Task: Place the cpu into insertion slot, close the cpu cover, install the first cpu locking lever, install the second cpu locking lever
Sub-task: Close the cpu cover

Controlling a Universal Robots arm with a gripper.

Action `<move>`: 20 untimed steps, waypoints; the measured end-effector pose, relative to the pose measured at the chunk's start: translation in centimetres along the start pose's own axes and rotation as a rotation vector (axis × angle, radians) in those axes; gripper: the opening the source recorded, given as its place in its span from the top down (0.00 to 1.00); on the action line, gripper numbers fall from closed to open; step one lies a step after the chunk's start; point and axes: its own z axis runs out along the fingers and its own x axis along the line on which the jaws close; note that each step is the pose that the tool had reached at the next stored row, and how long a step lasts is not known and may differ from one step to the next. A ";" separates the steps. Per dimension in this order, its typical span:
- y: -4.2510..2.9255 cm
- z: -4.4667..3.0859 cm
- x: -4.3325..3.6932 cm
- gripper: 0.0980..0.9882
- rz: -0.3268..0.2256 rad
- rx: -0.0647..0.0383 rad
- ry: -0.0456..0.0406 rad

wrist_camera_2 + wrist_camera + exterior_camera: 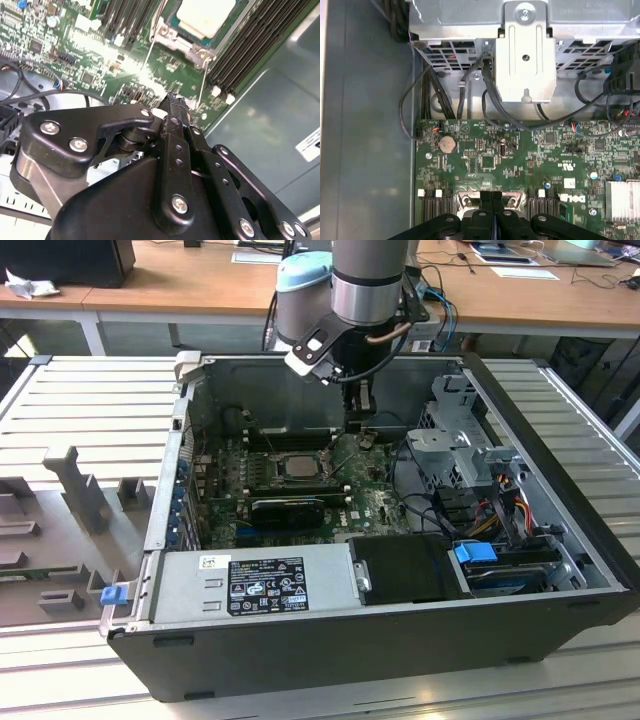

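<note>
The cpu (297, 466) shows its pale silvery-beige face in the insertion slot (272, 462) in the middle of the motherboard. In the second wrist view the cpu (206, 17) lies inside the silvery cpu cover (186, 41), which looks laid flat around it. Two thin wire levers (150, 47) (204, 75) stick out from the socket's near edge. My gripper (360, 428) hangs just off the socket toward the exterior view's right. In both wrist views the gripper (172, 98) (491, 194) is shut, with nothing visible between its fingers.
Long black memory slots (250, 45) flank the socket. A black card (288, 508) lies nearer the power supply (255, 585). A metal drive cage (525, 55) with loose cables (470, 90) stands on the exterior view's right, and the case walls (190, 440) enclose everything.
</note>
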 end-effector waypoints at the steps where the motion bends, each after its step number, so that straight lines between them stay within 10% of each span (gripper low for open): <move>1: 0.47 0.03 0.00 0.99 0.000 0.001 0.0000; 13: 2.16 1.40 -0.06 0.99 0.000 0.003 -0.0005; 20: 2.16 2.23 -0.09 0.99 0.003 0.063 -0.0007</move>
